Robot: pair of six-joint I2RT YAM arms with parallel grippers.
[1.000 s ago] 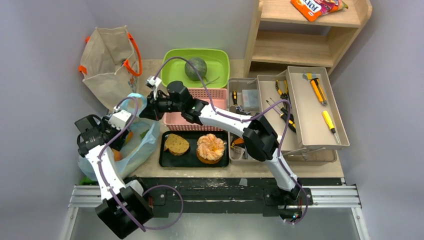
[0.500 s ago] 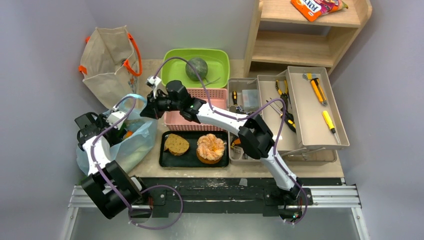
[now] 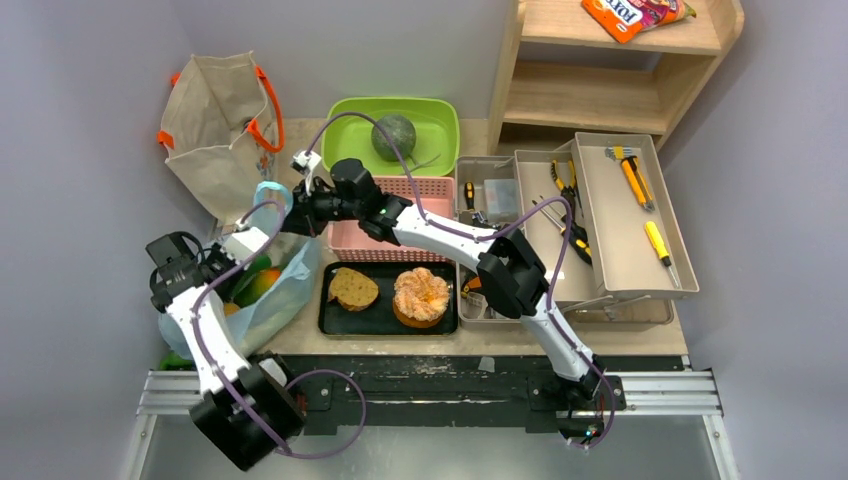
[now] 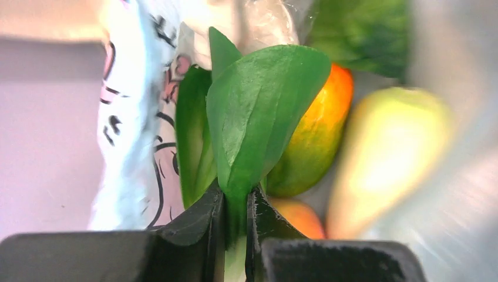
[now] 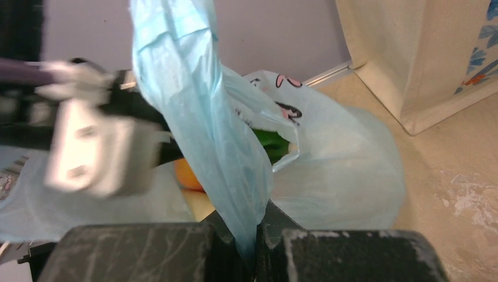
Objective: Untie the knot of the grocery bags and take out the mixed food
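Change from the earlier frames: the left end effector [image 4: 235,202], spread wide a moment ago, is now clenched; the left arm's elbow has swung back toward the right; the right arm keeps nearly the same pose.
Left end effector: grasping the pale stalk of the leafy greens [image 4: 258,111], whose leaves fan upward from between the jaws.
Right end effector [image 5: 256,232]: clenched on a stretched handle strip of the light-blue bag [image 5: 194,117], which rises straight from the jaws.
Light-blue bag [image 3: 285,295]: lies at the left edge of the desk [image 3: 500,338], mouth open, with the left end effector [image 3: 238,262] reaching into it and the right end effector [image 3: 298,205] at its far rim.
Bag contents: an orange-green fruit [image 4: 320,135] sits just behind the leaves, touching them.
Food outside the bag: green melon [image 3: 392,136] in the green tub [image 3: 440,115]; pastry [image 3: 421,296] on the black tray [image 3: 385,322] beside the bread slice [image 3: 352,288].
Left wrist view only: the grip on the stalk.
Right wrist and top views: the pinched handle and the canvas tote [image 5: 423,53] standing close by.
Top view only: both arms together.
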